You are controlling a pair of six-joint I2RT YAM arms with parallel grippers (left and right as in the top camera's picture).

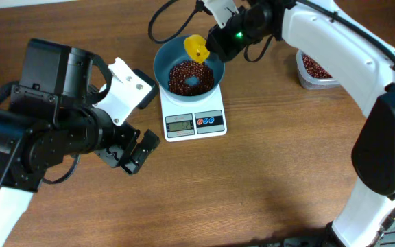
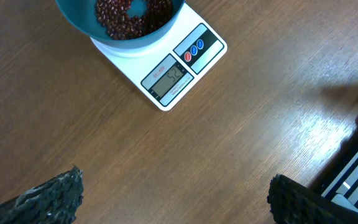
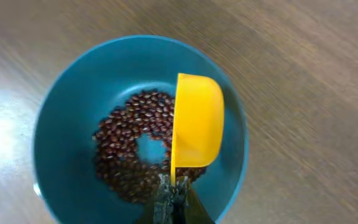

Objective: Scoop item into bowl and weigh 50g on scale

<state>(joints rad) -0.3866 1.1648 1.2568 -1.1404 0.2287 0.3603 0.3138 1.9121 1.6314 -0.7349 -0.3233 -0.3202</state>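
Right tool (image 3: pixel 171 202) is clamped on the handle of the yellow scoop (image 3: pixel 197 121), which is rolled on its side above the teal bowl (image 3: pixel 61 106). The bowl sits on the scale (image 1: pixel 194 123), with the beans (image 3: pixel 120 158) in a ring on its floor. Left tool (image 2: pixel 176 205) is wide open and empty over the desk (image 2: pixel 104 143), in front of the scale. This looks like tip-out plus readout check. Hold the scoop clear of the bowl rim, since contact would skew the weight. Display (image 2: pixel 168 79) looks fifty-odd, too blurry to trust. If it's over, lift a few beans out to the clear tub (image 1: pixel 314 68) in small moves.
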